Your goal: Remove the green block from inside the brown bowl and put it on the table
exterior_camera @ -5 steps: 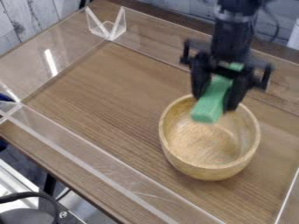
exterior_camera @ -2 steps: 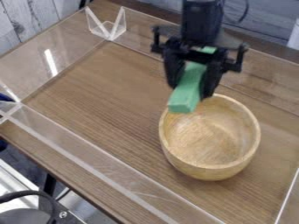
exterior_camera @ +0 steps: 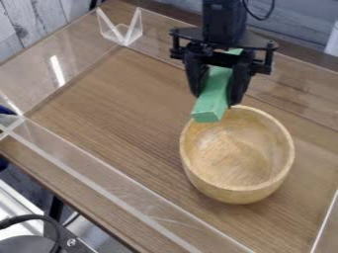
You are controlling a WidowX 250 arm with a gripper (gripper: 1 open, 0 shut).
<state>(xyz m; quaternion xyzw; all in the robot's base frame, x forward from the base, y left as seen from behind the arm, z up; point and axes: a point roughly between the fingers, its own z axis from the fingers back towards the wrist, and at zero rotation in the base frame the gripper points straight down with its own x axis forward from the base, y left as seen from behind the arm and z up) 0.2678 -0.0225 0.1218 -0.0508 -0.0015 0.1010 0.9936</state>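
Note:
The green block (exterior_camera: 215, 96) hangs in the air, tilted, with my gripper (exterior_camera: 219, 83) shut on its upper part. Its lower end sits just above the far-left rim of the brown bowl (exterior_camera: 238, 155), which stands on the table (exterior_camera: 113, 109) at the right and holds nothing I can see. The black fingers (exterior_camera: 193, 71) flank the block on both sides, and the arm rises out of the top of the view.
Clear acrylic walls (exterior_camera: 79, 173) edge the tabletop on all sides. A small clear bracket (exterior_camera: 121, 27) stands at the far back left. Bare wood lies to the left of the bowl.
My gripper has carried the green block up out of the bowl and leftward, from over the bowl's middle to above its far-left rim. The bowl has stayed in place.

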